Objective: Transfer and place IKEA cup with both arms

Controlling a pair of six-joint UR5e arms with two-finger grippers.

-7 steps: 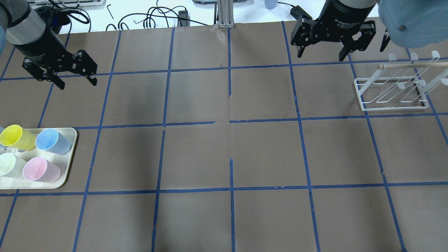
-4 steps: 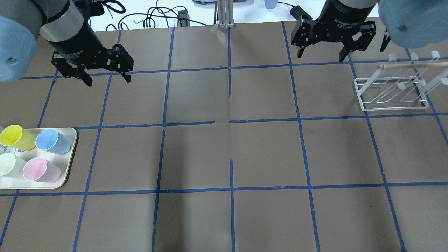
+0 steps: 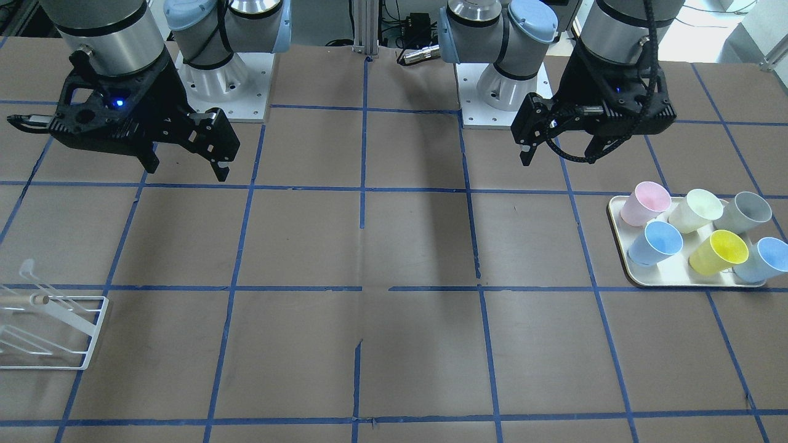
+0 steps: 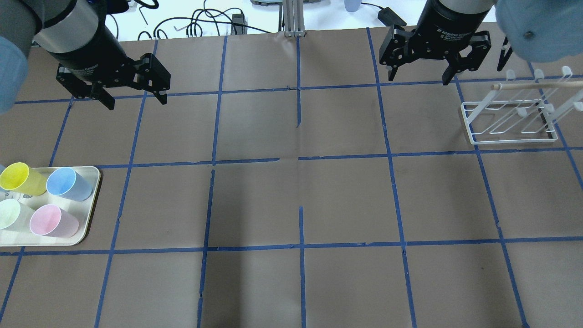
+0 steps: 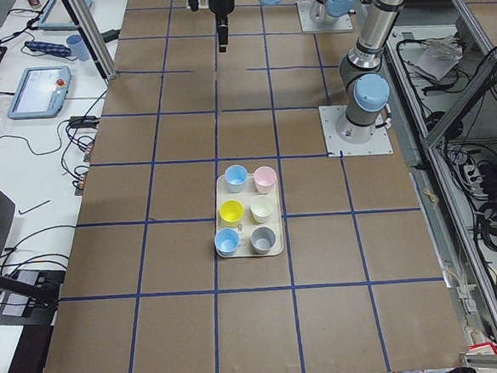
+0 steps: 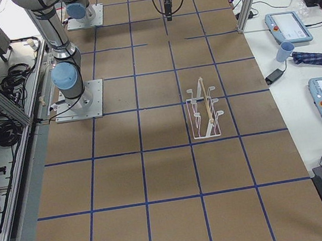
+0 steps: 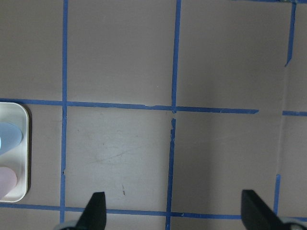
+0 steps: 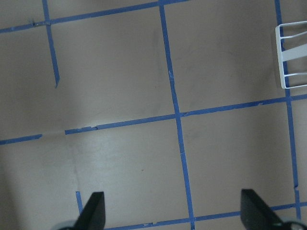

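The IKEA cup (image 4: 68, 183) stands upright on the tray (image 4: 83, 230) at the worktop's (image 4: 346, 200) left edge. The left gripper (image 4: 136, 103) hangs well apart from it, fingers wide and empty. The right gripper (image 4: 418, 80), fingers wide too, hangs near the rack (image 4: 510, 132)

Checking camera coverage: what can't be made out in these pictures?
Overhead view: left edge cuts the cream plastic tray; the grey plastic tumbler falls outside.
Left wrist view: left edge leaves only a sliver of a pale blue plastic tumbler.
Front-facing view: left edge cuts the white wire rack.
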